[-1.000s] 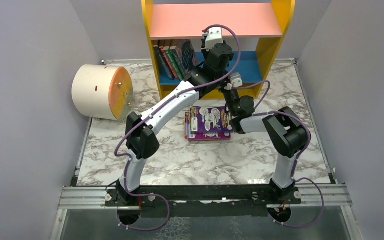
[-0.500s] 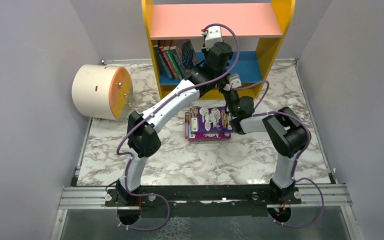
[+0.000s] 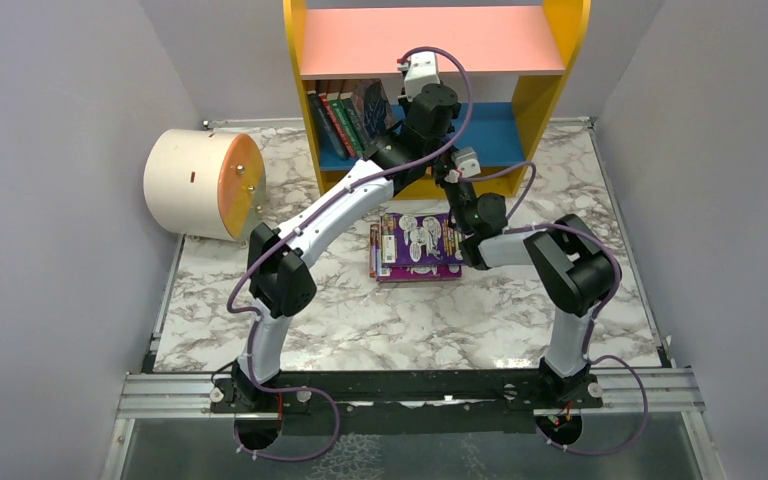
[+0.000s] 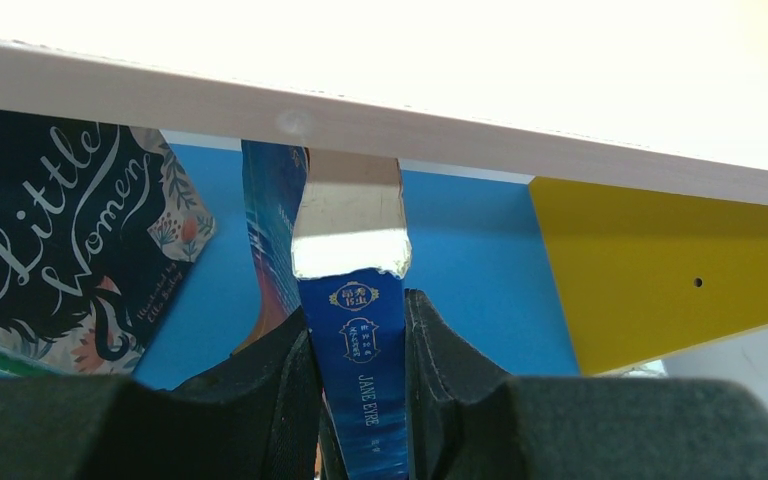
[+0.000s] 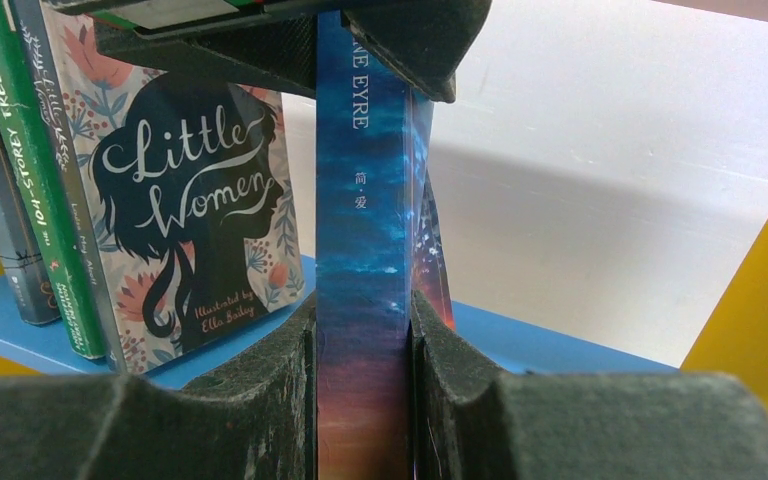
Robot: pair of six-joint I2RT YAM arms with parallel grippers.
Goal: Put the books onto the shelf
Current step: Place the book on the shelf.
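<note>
A dark blue book [image 5: 360, 230] with "Jane Eyre" on its spine stands upright on the blue lower board [image 5: 550, 350] of the shelf [image 3: 550, 70]. My right gripper [image 5: 360, 315] is shut on its lower spine. My left gripper [image 4: 358, 315] is shut on the same book [image 4: 362, 350] higher up, just under the pink upper board [image 3: 430, 40]. Left of it, "Little Women" [image 5: 195, 210] leans against several shelved books [image 3: 340, 118]. A stack of books [image 3: 418, 245] with a purple cover on top lies flat on the marble table.
A cream cylinder [image 3: 205, 183] with an orange end lies at the table's left. The shelf's yellow right panel [image 4: 660, 270] stands right of the held book, with bare blue board between. Grey walls close in both sides.
My left gripper has closed further onto the book's spine. Both wrists have shifted slightly left along the shelf with the book.
</note>
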